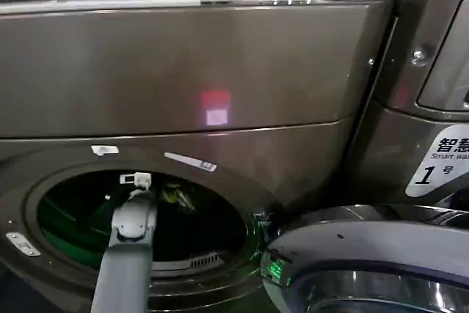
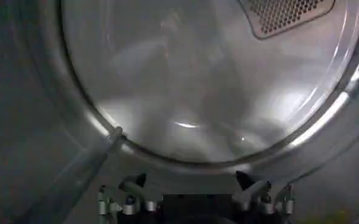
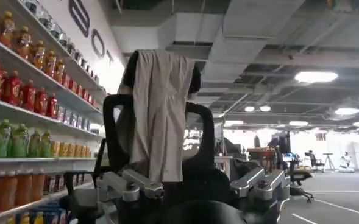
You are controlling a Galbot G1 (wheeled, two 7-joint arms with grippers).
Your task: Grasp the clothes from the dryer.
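The fingers (image 2: 130, 193) of my left gripper (image 2: 194, 185) stand spread apart with nothing between them, as I see it on the left wrist camera, pointing into the shiny steel drum (image 2: 216, 91) of the dryer (image 1: 183, 78). A perforated vent panel (image 2: 286, 15) sits on the drum's back wall, and the drum's bright rim curves just ahead of the fingertips.

On the head camera my left arm (image 1: 128, 254) reaches up from below into the dryer's round port (image 1: 139, 218), its wrist just inside the port's upper edge. The clothes (image 1: 176, 196), a small yellow-green bundle, lie inside the port just beside the wrist, toward the side where the open door hangs. I can't tell whether the arm touches them. Green light glows inside the port on the other side of the arm. The dryer's glass door (image 1: 366, 269) is swung open beside the port, and above the port a small red light (image 1: 215, 100) reflects on the bronze-grey front panel.

My right gripper (image 3: 194, 192) is away from the dryer, its fingers (image 3: 130, 185) released and apart, facing a black chair (image 3: 158, 122) with a beige cloth (image 3: 161, 109) draped over its back, beside shelves of bottled drinks (image 3: 21, 91).
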